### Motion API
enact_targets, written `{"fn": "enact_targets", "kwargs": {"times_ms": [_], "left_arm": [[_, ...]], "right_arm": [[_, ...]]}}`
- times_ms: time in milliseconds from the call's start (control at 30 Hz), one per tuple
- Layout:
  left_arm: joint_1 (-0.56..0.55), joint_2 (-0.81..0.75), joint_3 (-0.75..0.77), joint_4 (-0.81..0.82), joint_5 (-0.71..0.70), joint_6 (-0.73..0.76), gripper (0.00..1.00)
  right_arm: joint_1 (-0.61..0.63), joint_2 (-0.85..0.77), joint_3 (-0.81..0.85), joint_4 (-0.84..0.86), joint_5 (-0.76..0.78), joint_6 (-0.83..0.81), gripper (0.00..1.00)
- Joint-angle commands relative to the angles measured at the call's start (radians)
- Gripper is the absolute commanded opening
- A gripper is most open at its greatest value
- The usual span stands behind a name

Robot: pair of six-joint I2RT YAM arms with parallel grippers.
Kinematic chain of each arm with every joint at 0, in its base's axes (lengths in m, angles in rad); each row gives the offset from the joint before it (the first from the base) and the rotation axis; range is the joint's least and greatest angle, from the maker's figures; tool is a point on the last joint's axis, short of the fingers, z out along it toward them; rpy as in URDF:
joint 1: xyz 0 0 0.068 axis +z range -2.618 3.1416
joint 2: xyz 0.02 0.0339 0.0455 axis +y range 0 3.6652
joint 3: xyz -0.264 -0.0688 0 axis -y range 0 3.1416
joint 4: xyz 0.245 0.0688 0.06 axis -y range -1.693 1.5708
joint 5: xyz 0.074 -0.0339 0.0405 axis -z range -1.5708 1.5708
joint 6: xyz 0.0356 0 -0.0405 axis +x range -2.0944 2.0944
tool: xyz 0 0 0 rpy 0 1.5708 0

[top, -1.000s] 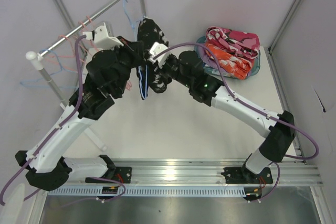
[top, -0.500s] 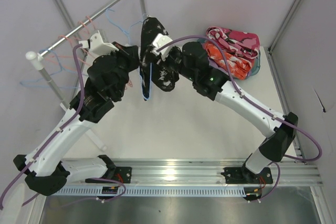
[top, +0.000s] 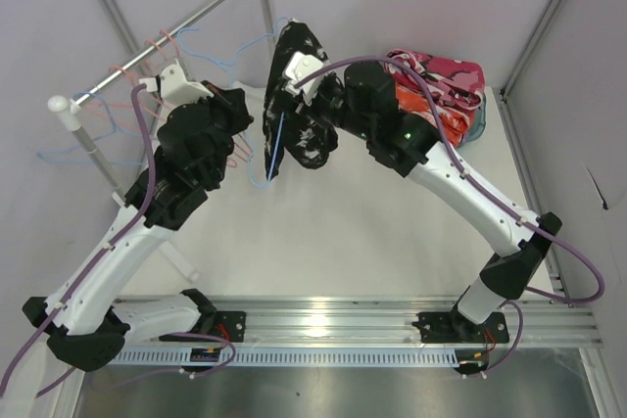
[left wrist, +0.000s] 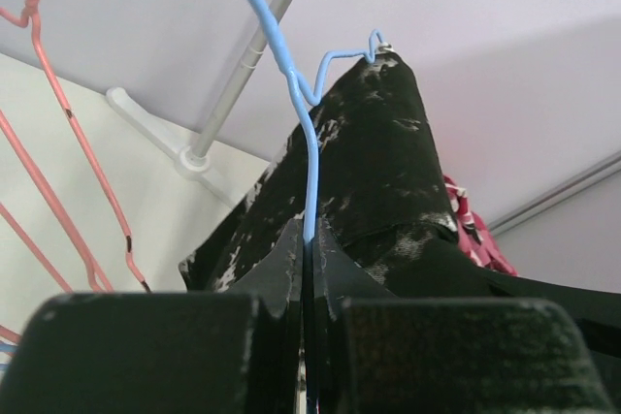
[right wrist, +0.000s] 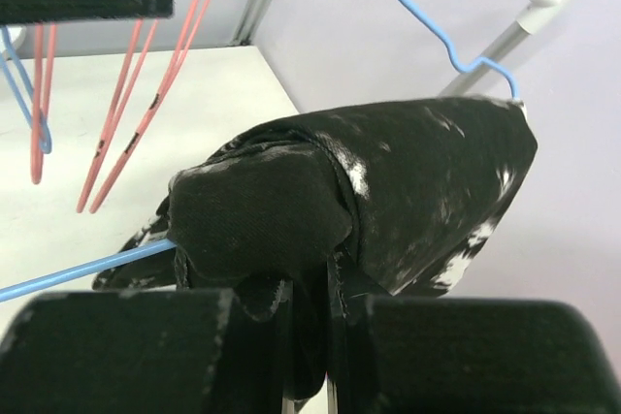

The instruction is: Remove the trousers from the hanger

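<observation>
Black trousers (top: pixel 300 119) with white speckles hang over a blue wire hanger (top: pixel 274 149), held in the air to the right of the rack. My left gripper (top: pixel 253 126) is shut on the hanger's blue wire (left wrist: pixel 309 191), which runs straight up between its fingertips. The trousers (left wrist: pixel 378 162) drape just beyond it. My right gripper (top: pixel 294 105) is shut on a bunched fold of the black trousers (right wrist: pixel 262 210). The hanger (right wrist: pixel 78 273) pokes out to the left of that fold.
The metal rack rail (top: pixel 167 36) at the back left carries pink hangers (top: pixel 137 80) and blue ones (top: pixel 59 149). A pile of patterned pink, orange and blue trousers (top: pixel 436 95) lies at the back right. Walls close the table at the back and right.
The left gripper has moved the hanger slightly down and to the left, toward the rack. The right gripper has lifted the cloth; both grips have held.
</observation>
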Motion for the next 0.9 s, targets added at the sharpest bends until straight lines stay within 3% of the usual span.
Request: {"fn": "enact_targets", "kwargs": {"times_ms": [0, 333, 567, 867], "left_arm": [[0.006, 0.028, 0.043, -0.056, -0.039, 0.104, 0.00], [0.006, 0.114, 0.126, -0.096, 0.008, 0.149, 0.00], [0.005, 0.203, 0.249, -0.148, 0.016, 0.178, 0.00], [0.005, 0.186, 0.131, -0.069, -0.016, 0.209, 0.00]], "right_arm": [[0.002, -0.017, 0.174, 0.119, -0.056, -0.020, 0.00], [0.034, 0.077, 0.280, 0.048, -0.059, -0.074, 0.00], [0.079, 0.134, 0.309, 0.051, 0.023, -0.166, 0.00], [0.033, 0.141, 0.311, 0.074, 0.024, -0.111, 0.00]]}}
